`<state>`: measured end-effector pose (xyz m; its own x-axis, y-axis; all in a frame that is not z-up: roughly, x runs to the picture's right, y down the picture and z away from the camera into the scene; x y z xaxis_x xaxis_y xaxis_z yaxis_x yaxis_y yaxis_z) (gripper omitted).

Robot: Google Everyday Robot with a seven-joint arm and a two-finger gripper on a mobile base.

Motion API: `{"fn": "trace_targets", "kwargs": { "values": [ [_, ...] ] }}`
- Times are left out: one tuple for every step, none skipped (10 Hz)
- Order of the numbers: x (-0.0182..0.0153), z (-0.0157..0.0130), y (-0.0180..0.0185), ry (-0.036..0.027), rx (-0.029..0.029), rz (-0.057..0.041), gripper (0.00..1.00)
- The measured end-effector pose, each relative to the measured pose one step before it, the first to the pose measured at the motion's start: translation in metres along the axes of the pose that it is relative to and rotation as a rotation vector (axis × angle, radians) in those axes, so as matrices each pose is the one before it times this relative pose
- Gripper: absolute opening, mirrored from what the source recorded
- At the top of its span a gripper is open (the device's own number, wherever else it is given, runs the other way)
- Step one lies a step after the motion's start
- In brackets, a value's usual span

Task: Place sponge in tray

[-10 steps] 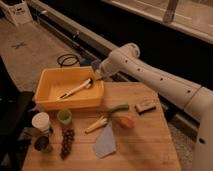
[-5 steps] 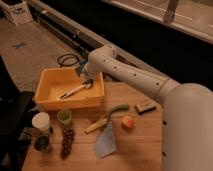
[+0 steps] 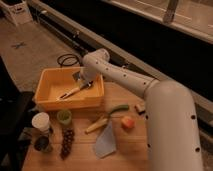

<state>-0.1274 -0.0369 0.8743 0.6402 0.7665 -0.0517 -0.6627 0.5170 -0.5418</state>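
Note:
The yellow-orange tray (image 3: 47, 102) stands at the left of the wooden table. My gripper (image 3: 79, 76) is over the tray's back right part, at the end of the white arm that reaches in from the lower right. A small blue-grey shape shows at the gripper's tip; I cannot make out whether it is the sponge. Apart from that, no sponge shows on the table. A long-handled utensil (image 3: 74, 91) lies inside the tray, just below the gripper.
In front of the tray stand a white cup (image 3: 41, 122), a green cup (image 3: 63, 117) and a dark jar (image 3: 42, 144). Grapes (image 3: 66, 143), a banana (image 3: 96, 125), a pale cloth (image 3: 105, 143), an orange fruit (image 3: 128, 122), a green vegetable (image 3: 119, 108) and a brown block (image 3: 140, 106) lie nearby.
The arm has swung left and down, carrying the gripper from the tray's right rim to over its inside. Its elbow now fills the right of the view.

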Motion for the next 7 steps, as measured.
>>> {"fn": "trace_targets", "kwargs": {
  "values": [
    [0.00166, 0.00111, -0.00881, 0.00867, 0.01487, 0.01951, 0.72],
    [0.00863, -0.00013, -0.01380, 0.02172, 0.02352, 0.02790, 0.72],
    [0.00380, 0.00120, -0.00253, 0.01538, 0.00510, 0.00547, 0.72],
    [0.00444, 0.00152, -0.00040, 0.01823, 0.00422, 0.00187, 0.72],
    [0.00368, 0.00092, 0.00150, 0.01388, 0.00030, -0.00149, 0.72],
    [0.00599, -0.00068, 0.00038, 0.01163, -0.00311, 0.00220, 0.72],
    [0.00212, -0.00132, -0.00196, -0.00041, -0.00071, 0.00462, 0.72]
  ]
}}
